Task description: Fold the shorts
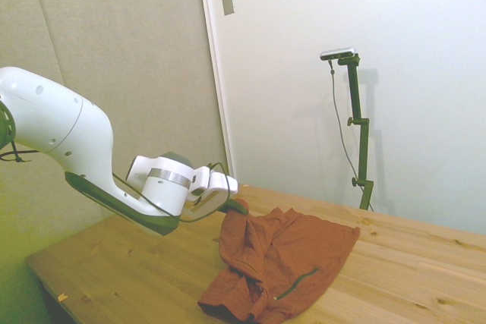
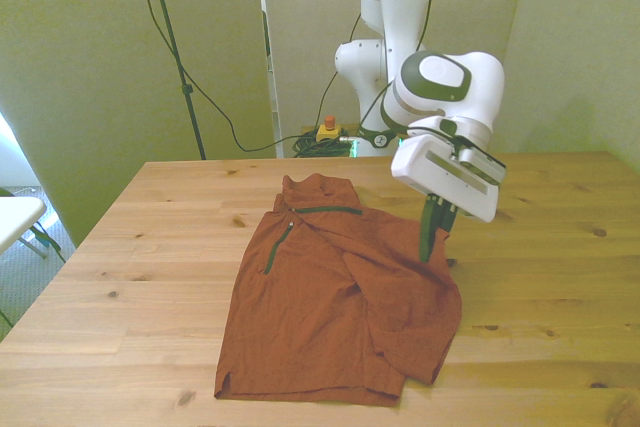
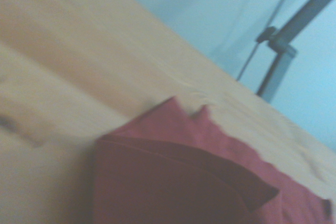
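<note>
Gripper: side view, we record it clenched on a raised edge of the shorts, which lie rumpled on the table. Front view: gripper pinches cloth at the shorts' right side. Wrist view: blurred, probably a folded corner of the shorts.

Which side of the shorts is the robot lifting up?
The end effector pinches the edge of the shorts on the front view's right, raising it off the table. The opposite edge, by the green pocket trim, lies flat.

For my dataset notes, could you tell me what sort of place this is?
Probably a robotics lab: plain walls, a bare wooden table, cables behind it by a red button, and shorts as the test item.
</note>
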You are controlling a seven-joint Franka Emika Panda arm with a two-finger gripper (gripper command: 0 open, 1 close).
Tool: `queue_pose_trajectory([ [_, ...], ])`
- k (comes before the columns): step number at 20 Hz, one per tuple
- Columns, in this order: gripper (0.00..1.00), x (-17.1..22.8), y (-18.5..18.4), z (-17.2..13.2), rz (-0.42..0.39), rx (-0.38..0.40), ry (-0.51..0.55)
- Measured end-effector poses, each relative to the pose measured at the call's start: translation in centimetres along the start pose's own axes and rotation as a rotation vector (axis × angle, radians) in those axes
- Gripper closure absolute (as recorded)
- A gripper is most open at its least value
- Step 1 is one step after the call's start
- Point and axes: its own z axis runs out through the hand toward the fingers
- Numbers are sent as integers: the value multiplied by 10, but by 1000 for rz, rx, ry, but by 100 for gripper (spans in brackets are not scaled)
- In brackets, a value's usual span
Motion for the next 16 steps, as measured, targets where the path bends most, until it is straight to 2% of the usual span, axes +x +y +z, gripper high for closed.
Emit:
queue_pose_trajectory([
  [3, 100, 45, 45, 19, 56, -45, 20],
  [6, 100, 72, 72, 44, 96, -92, 23],
  [12, 100, 116, 75, 86, 127, -123, 28],
  [13, 0, 122, 79, 93, 141, -129, 25],
  [16, 0, 134, 105, 122, 215, -161, -5],
])
